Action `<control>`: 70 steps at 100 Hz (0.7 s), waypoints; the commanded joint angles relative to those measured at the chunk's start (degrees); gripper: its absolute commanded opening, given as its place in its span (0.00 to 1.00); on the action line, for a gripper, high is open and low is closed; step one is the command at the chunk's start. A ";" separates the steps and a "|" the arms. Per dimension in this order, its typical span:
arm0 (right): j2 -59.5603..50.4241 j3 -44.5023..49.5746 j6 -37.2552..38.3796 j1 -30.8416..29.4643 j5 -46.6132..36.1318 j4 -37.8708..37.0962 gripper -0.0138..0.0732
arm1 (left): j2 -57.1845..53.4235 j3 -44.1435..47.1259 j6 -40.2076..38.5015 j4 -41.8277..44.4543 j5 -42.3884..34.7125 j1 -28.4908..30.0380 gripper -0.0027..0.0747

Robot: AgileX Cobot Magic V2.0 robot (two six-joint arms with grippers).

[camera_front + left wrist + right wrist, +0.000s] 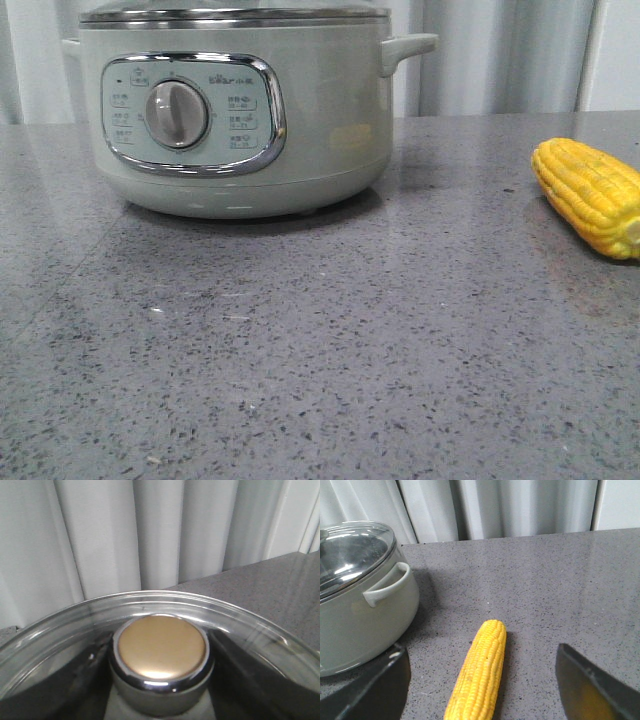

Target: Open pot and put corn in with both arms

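Observation:
The pale sage-green pot (300, 120) stands at the back left of the table, with its dial panel (190, 112) facing me and a glass lid (235, 14) on it. In the left wrist view my left gripper (161, 655) sits over the lid (60, 625). Its dark fingers (75, 685) press both sides of the gold-topped lid knob (162, 647). The yellow corn (592, 195) lies on the table at the right. In the right wrist view the corn (481, 672) lies between the wide-open fingers (380, 685) of my right gripper (482, 660), untouched. Neither gripper shows in the front view.
The grey speckled tabletop (320, 350) runs back to a pale curtain (500, 50). The pot's side handle (387, 587) juts toward the corn, with a gap of bare table between them.

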 commanded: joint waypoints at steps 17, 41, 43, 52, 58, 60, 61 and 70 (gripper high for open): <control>0.51 -1.98 -0.63 -0.20 -3.96 -0.37 0.73 | -2.88 -2.84 0.05 0.01 -3.66 -0.16 0.17; 0.51 -1.98 -0.63 -0.20 -3.74 -0.37 0.73 | -7.61 -8.39 0.05 0.41 -3.66 0.09 0.14; 0.51 -1.98 -0.63 -0.20 -3.63 -0.37 0.73 | -8.18 -8.66 0.05 0.41 -3.66 0.20 0.14; 0.51 -1.98 -0.63 -0.20 -3.02 -0.37 0.73 | -11.13 -9.65 0.05 0.41 -3.66 1.45 0.14; 0.51 -1.98 -0.63 -0.20 -2.44 -0.37 0.73 | -13.49 -9.77 0.71 0.41 -3.56 3.13 0.14; 0.51 -1.98 -0.63 -0.20 -2.17 -0.37 0.73 | -14.28 -9.77 1.31 0.41 -3.14 3.87 0.14; 0.51 -1.98 -0.63 -0.20 -2.04 -0.37 0.73 | -14.57 -9.77 1.51 0.41 -2.98 4.14 0.14; 0.51 -1.98 -0.63 -0.20 -1.11 -0.25 0.73 | -18.34 -9.77 3.64 0.41 0.90 8.56 0.14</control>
